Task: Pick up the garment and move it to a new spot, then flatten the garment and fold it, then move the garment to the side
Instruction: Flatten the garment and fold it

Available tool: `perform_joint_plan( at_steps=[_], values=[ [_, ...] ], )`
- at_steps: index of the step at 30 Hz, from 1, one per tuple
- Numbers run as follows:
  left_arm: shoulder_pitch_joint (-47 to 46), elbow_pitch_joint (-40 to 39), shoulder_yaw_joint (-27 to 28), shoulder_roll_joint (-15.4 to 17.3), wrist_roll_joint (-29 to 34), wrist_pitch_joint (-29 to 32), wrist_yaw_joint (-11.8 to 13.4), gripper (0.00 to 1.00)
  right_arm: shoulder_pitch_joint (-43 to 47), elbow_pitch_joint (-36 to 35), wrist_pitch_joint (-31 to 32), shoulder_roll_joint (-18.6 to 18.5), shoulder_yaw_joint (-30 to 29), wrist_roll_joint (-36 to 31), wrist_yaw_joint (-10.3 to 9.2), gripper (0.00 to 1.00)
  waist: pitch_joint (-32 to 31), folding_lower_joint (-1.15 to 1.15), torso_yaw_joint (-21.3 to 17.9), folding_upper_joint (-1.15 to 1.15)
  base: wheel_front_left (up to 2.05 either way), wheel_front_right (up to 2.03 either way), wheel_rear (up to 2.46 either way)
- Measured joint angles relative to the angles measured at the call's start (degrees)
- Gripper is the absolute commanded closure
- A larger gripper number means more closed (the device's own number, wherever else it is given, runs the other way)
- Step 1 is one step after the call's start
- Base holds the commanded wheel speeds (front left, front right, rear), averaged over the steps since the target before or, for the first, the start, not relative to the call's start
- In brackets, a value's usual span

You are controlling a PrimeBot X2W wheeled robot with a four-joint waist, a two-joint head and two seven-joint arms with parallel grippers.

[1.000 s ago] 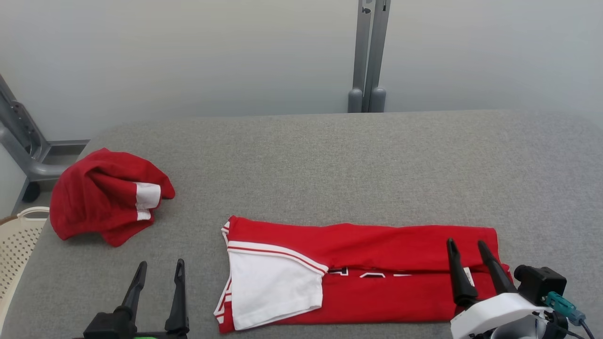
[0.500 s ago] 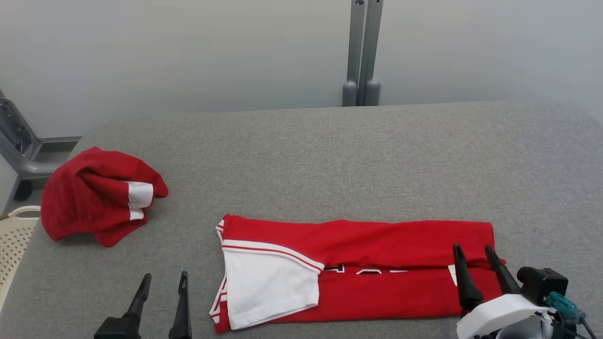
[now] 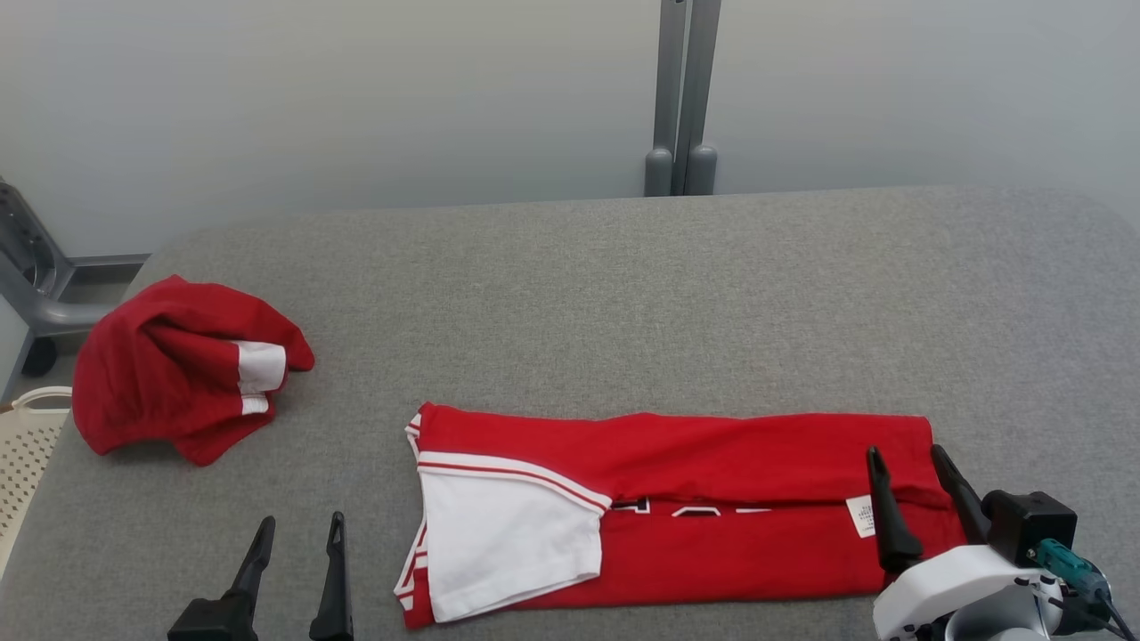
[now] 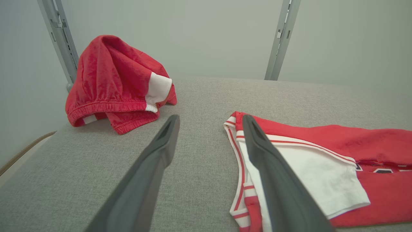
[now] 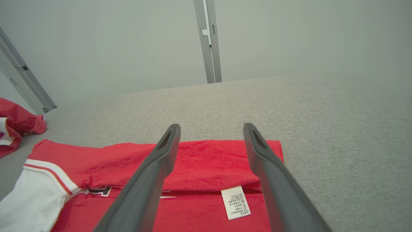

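Looking across the grey fabric-covered table (image 3: pixel 623 294), I see the red-and-white cotton shirt (image 3: pixel 712 570) folded into a long band lying left to right near me. My right gripper (image 3: pixel 905 451) hangs over its right end, perhaps touching it. My left gripper (image 3: pixel 302 519) sits just beside its left end. Both are spread wide and empty.

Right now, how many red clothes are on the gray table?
2. A crumpled garment sits at the left edge of the table; a folded red-and-white shirt lies toward the front right. None looks hidden.
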Motion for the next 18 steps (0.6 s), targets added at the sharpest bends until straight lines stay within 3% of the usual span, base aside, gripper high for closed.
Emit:
perform_joint_plan(
  at_steps=[10,12,18],
  values=[
    [-0.2,0.0,-0.1,0.0,0.2,0.0,0.0,0.0,0.0,-0.9,3.2,0.0,-0.6,-1.5,0.0,0.0,0.5,0.0,-0.2,0.0,0.0,0.0,0.0],
    [-0.3,-0.2,-0.4,0.0,0.3,0.0,0.0,0.0,-0.3,-1.2,6.5,0.1,-2.1,-1.9,0.0,0.0,0.7,0.0,-0.2,0.0,0.0,0.0,0.0],
    [-0.3,-0.6,-0.7,0.0,0.4,0.0,0.0,0.0,-4.4,-3.2,25.3,-1.3,-8.2,-3.9,0.0,0.0,1.8,0.0,-0.4,0.0,0.0,0.0,0.0]
  ],
)
